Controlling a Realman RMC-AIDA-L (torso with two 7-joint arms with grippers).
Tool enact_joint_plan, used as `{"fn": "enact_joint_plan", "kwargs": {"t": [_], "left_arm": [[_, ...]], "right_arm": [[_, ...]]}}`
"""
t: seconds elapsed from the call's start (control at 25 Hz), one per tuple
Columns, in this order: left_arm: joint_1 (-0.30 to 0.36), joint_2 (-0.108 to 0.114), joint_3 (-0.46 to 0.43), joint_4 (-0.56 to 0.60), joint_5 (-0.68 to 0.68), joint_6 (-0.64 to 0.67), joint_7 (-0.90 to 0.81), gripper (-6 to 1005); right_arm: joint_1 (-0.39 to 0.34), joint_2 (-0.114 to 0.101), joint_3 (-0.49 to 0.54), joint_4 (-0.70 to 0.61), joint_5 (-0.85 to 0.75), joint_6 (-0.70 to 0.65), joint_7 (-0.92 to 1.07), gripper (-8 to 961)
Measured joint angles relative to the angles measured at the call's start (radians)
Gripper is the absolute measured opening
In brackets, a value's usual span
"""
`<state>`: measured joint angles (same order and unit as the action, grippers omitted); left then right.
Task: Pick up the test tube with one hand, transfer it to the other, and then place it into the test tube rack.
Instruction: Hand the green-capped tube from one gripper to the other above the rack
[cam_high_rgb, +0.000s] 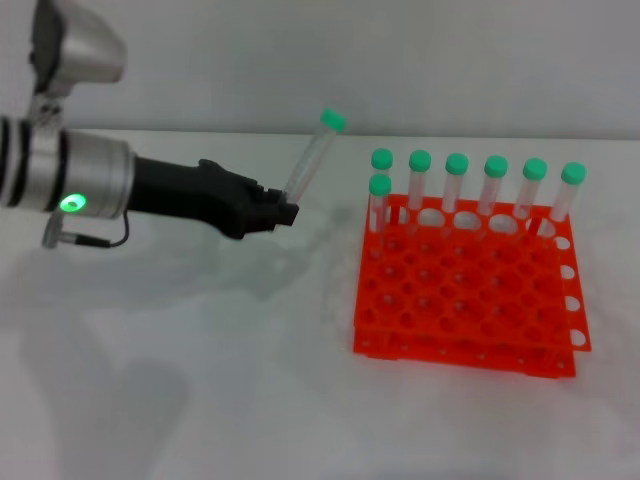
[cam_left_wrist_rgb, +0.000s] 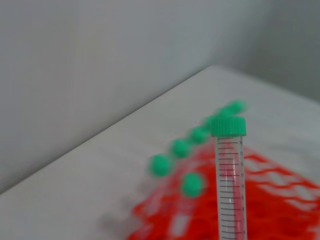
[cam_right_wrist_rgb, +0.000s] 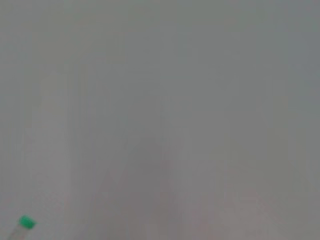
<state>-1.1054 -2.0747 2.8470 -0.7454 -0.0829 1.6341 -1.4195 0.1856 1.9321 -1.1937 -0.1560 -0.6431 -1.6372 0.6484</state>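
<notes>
Nearest the camera, the left gripper (cam_high_rgb: 285, 213) is seen pinching the lower end of the test tube (cam_high_rgb: 310, 160), held clear of the table (cam_high_rgb: 200, 400) and left of the test tube rack (cam_high_rgb: 470, 290). The tube leans, its green cap (cam_high_rgb: 333, 120) tipped up and rightward. Seven capped tubes (cam_high_rgb: 456, 180) are noted along the rack's far rows. The right gripper is not in view; its state cannot be told. The handover is judged pending. Risk: with so little tube grasped, a knock during transfer could pivot or drop it; a tilted tube may miss a hole.
</notes>
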Motion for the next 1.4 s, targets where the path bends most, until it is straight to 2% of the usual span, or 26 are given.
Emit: {"fn": "enact_joint_plan", "kwargs": {"t": [0.16, 0.24, 0.36, 0.56, 0.88, 1.16, 1.4], "left_arm": [[0.038, 0.000, 0.001, -0.010, -0.034, 0.137, 0.148, 195], [0.034, -0.002, 0.002, -0.002, -0.004, 0.184, 0.199, 195], [0.008, -0.005, 0.002, 0.027, 0.056, 0.193, 0.208, 196], [-0.061, -0.006, 0.002, 0.119, 0.170, 0.176, 0.204, 196], [-0.145, -0.006, 0.002, 0.279, 0.243, 0.037, 0.153, 197], [-0.169, -0.006, 0.000, 0.378, 0.263, -0.046, 0.132, 197], [-0.174, -0.008, 0.000, 0.396, 0.268, -0.048, 0.123, 198]], "right_arm": [[0.035, -0.022, -0.083, -0.021, -0.029, -0.013, 0.122, 835], [0.070, -0.029, -0.111, -0.026, -0.067, -0.024, 0.193, 835], [0.127, -0.028, -0.127, -0.027, -0.148, -0.026, 0.263, 835], [0.190, -0.002, -0.132, -0.022, -0.251, -0.006, 0.321, 836], [0.219, 0.024, -0.152, -0.038, -0.293, 0.003, 0.358, 833], [0.230, 0.049, -0.164, -0.053, -0.296, 0.013, 0.354, 830], [0.233, 0.053, -0.168, -0.062, -0.305, 0.026, 0.354, 828]]}}
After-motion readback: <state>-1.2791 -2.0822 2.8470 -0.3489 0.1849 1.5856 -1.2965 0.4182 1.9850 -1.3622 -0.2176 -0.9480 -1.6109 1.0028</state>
